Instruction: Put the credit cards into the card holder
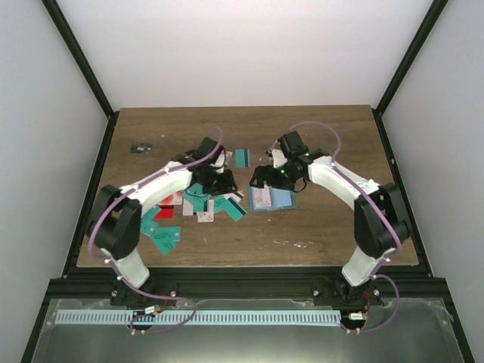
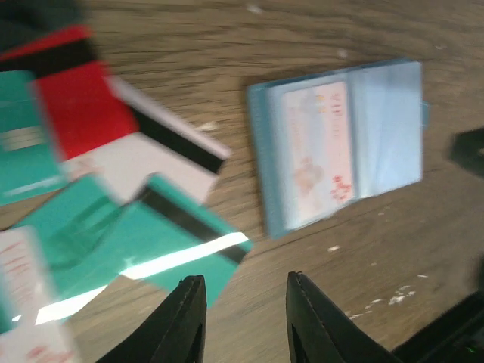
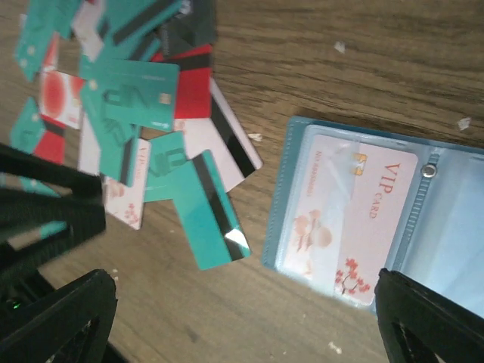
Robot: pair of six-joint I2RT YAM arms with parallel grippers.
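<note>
A small black object [image 1: 141, 147] lies alone at the far left of the table [image 1: 333, 227], well apart from everything else. To its right, the loose cards [image 1: 198, 203] lie in an overlapping heap left of centre: teal, red and white-pink ones, several showing a black stripe. The left arm [image 1: 151, 193] curves in over this heap. In its wrist view the left gripper [image 2: 243, 321] hangs above bare wood with its fingers [image 2: 187, 321] parted and nothing between them. Just ahead of the left finger lies a teal striped card [image 2: 185, 242], partly covering a white striped card [image 2: 162, 147], which overlaps a red card [image 2: 79, 102]. This view is blurred, so finer print cannot be read.

A single teal card [image 1: 242, 156] lies apart from the heap, farther back near the table's middle.

Right of the heap, and not touching it, the holder [image 1: 280, 200] lies open and flat on the wood. A white-pink VIP card [image 3: 355, 219] with red blossoms sits inside its left clear pocket. The right half of the holder shows only pale plastic.

The right arm [image 1: 355, 189] reaches in from the right and ends over the holder. The right gripper [image 3: 242, 325] is spread wide, one finger at each lower corner of its wrist view, holding nothing; the holder's near edge lies just ahead of the right-hand finger.
</note>
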